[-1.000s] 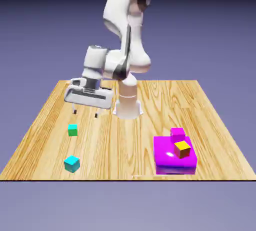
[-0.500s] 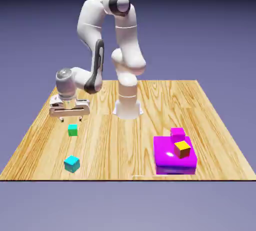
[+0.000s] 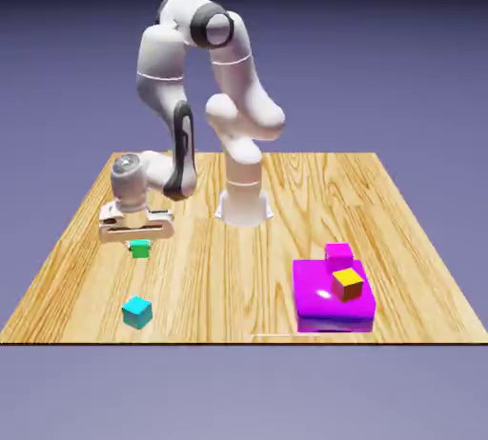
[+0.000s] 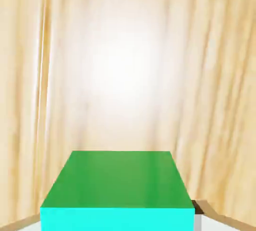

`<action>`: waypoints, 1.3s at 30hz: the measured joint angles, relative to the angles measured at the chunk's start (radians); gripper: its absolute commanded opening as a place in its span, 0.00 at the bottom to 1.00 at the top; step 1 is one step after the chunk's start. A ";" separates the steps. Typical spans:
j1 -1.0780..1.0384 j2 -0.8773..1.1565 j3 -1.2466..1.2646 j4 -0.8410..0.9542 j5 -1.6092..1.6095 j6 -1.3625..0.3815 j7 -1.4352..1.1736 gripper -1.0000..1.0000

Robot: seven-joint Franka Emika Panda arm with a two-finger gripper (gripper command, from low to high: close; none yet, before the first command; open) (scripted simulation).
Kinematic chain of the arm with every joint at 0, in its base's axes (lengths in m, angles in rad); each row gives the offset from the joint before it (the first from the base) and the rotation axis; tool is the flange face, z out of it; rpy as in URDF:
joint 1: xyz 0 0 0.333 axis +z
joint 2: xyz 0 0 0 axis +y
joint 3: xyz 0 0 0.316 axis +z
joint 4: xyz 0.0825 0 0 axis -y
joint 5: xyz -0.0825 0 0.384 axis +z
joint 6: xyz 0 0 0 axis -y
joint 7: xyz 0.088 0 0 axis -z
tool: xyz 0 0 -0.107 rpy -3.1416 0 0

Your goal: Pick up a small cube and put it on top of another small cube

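Note:
The small green cube point(image 3: 141, 250) rests on the table at the exterior view's left, partly covered by my gripper point(image 3: 137, 236), which has come down over it. In the hand view the green cube point(image 4: 117, 190) fills the bottom middle, its teal face along the lower edge. A grey fingertip point(image 4: 212, 220) presses against its right side and another sits at its left corner, so the gripper is shut on it. The small magenta-pink cube point(image 3: 338, 253) sits on the back of the large flat magenta block point(image 3: 319, 297), at the exterior view's right.
An orange-yellow small cube point(image 3: 348, 283) lies on the magenta block, in front of the pink one. A cyan-turquoise small cube point(image 3: 137, 311) stands near the table's front edge at the left. The robot's base point(image 3: 242, 202) rises at the table's middle back.
The arm swung to the exterior view's left and then dropped, bringing the gripper from above the green cube down around it. No cube has moved.

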 measured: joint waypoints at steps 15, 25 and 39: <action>-0.095 -0.136 0.501 0.125 -0.062 -0.246 -0.225 0.00; 0.098 -0.097 0.863 0.327 -0.083 -0.382 -0.584 0.00; 0.338 0.064 1.056 0.490 -0.274 -0.434 -0.755 0.00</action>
